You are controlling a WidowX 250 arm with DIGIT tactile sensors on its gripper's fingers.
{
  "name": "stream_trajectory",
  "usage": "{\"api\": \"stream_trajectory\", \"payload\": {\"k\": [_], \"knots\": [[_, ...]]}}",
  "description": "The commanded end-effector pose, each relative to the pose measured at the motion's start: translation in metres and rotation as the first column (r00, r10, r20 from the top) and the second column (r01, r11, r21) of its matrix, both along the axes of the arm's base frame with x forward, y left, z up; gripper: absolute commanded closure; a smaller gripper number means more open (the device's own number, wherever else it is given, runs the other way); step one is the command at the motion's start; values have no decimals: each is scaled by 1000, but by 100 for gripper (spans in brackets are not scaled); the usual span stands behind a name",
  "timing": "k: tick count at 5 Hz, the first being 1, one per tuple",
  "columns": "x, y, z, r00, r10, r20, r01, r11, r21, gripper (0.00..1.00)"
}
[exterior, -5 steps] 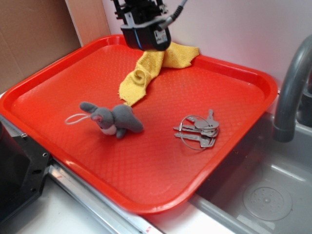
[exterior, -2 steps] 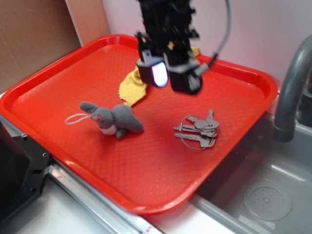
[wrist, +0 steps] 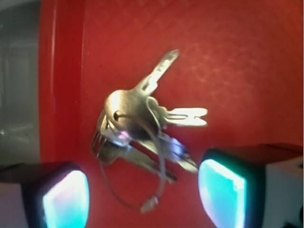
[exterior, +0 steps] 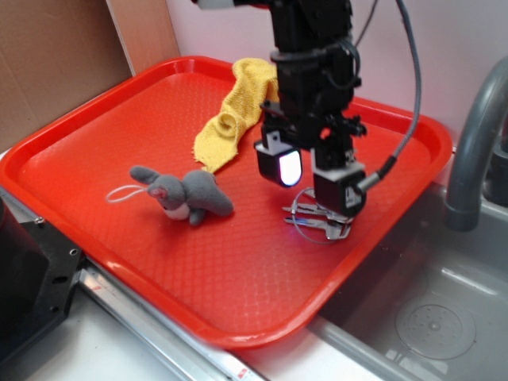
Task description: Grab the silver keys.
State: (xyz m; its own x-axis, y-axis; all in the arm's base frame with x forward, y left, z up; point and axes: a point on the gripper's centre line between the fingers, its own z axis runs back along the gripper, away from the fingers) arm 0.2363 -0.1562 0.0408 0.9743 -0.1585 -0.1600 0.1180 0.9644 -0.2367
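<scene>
Silver keys (wrist: 142, 128) are lying on the red tray (exterior: 95, 151), towards its right side near the rim, just under the claw (exterior: 313, 184). Going left to right across the tray, a grey plush bunny (exterior: 186, 193) with a white cord loop is resting at the left, a yellow cloth (exterior: 238, 111) is draped at the back, and the keys are being straddled by the claw at the right; a grey sink (exterior: 429, 309) is showing beyond the rim. The claw is being held wide open and empty, one finger on each side of the bunch. The keys are judged light, stiff and slippery, lying flat and splayed, so the stacked heads beside the wire ring (wrist: 137, 190) are being judged the best place to pinch.
</scene>
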Motion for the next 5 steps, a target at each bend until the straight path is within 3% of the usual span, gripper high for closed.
{"api": "stream_trajectory", "payload": {"k": [1,2,4,5], "knots": [[-5,-19,7,999,-41,34,42,999,-33,0],[-6,-24,8,996,-28,82,36,995,-97,0],[3,-41,7,996,-32,79,41,992,-117,0],[8,-45,-2,998,-4,64,13,991,-135,100]]}}
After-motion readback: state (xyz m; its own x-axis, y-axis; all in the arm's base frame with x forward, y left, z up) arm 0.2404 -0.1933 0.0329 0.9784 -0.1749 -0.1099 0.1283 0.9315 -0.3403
